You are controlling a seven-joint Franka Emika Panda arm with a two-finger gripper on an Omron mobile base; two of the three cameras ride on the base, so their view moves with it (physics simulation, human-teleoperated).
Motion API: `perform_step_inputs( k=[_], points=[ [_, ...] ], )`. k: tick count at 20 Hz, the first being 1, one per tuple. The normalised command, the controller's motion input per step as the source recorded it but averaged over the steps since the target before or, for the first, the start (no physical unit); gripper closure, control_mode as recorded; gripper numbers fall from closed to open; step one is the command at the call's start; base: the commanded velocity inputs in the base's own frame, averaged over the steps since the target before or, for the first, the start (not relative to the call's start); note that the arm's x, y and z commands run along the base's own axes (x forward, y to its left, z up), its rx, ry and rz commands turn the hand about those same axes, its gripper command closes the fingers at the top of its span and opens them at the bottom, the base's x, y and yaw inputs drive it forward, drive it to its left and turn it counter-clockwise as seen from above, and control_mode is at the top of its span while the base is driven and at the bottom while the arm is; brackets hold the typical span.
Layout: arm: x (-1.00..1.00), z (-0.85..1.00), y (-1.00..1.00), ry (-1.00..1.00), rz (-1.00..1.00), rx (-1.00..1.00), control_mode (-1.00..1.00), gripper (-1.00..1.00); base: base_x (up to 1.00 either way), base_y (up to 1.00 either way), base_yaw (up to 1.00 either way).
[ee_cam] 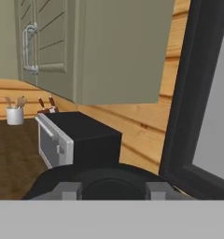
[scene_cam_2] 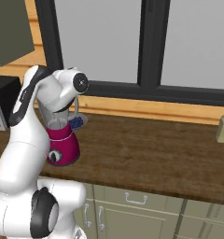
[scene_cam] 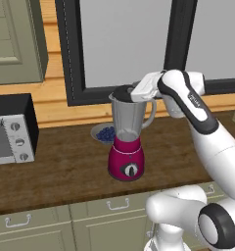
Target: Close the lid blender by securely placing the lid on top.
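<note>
Pincer (scene_cam: 128, 92) in left base view sits at the blender (scene_cam: 127, 137) jar's rim, lid (scene_cam: 122, 91) right at its tip on top of the jar; blueberry bowl (scene_cam: 104, 134) below and behind, toaster oven (scene_cam: 11, 128) far off its front. Right base view – arm covers the jar top, magenta base below. Hand view – lid (ee_cam: 104, 179) between fingertips (ee_cam: 67, 189); clamped or let go, can't tell.

Lid (scene_cam: 123, 92) on blender (scene_cam: 127, 142), bowl (scene_cam: 104, 133) behind.
</note>
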Motion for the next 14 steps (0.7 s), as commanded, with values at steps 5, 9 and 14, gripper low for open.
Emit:
perform_step_inputs(
  k=[5, 9, 14],
  points=[
    [-0.02, -0.38, 0.11, 0.02, 0.09, 0.00, -1.00, 1.00, 0.00, 0.00, 0.00],
    [0.00, -0.42, 0.24, 0.03, 0.06, 0.00, -1.00, 1.00, 0.00, 0.00, 0.00],
    [0.10, -0.67, 0.28, 0.02, 0.00, 0.00, -1.00, 1.00, 0.00, 0.00, 0.00]
  ],
)
